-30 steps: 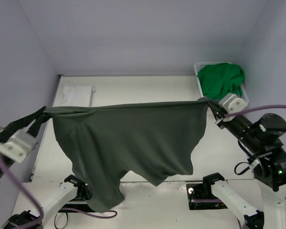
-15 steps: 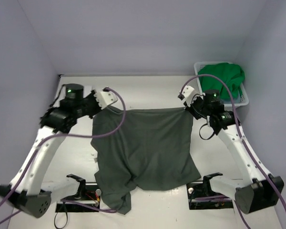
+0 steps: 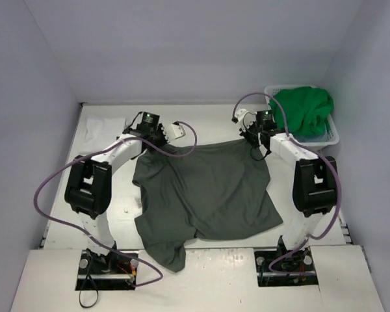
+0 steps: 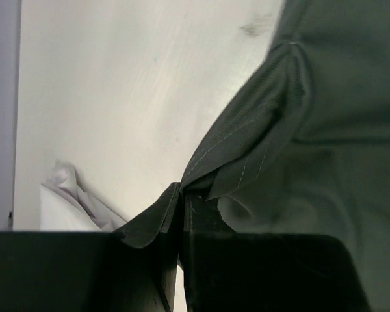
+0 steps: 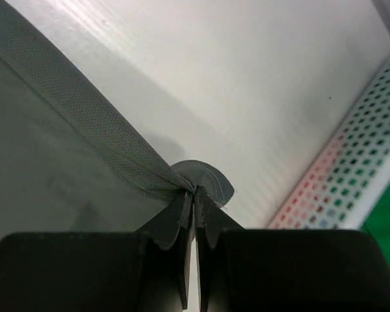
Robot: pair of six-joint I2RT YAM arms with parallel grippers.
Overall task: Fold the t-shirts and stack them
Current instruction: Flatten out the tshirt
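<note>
Now we hold the dark grey cloth t-shirt (image 3: 205, 188) spread.
Our left claw (image 4: 181, 207) and right claw (image 5: 194, 194) clamp its far corners; its body trails nearward.

The spread t-shirt (image 3: 205, 188) is held up by its far corners over the surface (image 3: 208, 120). The left fingers (image 4: 117, 273) pinch its far-left corner and the right fingers (image 5: 162, 260) pinch its far-right corner. A second t-shirt (image 3: 101, 128) lies at the far left of the surface, beyond the left fingers. The basket (image 3: 335, 133) stands in the far-right corner, near the right fingers, with a third t-shirt (image 3: 302, 110) heaped in it.
</note>
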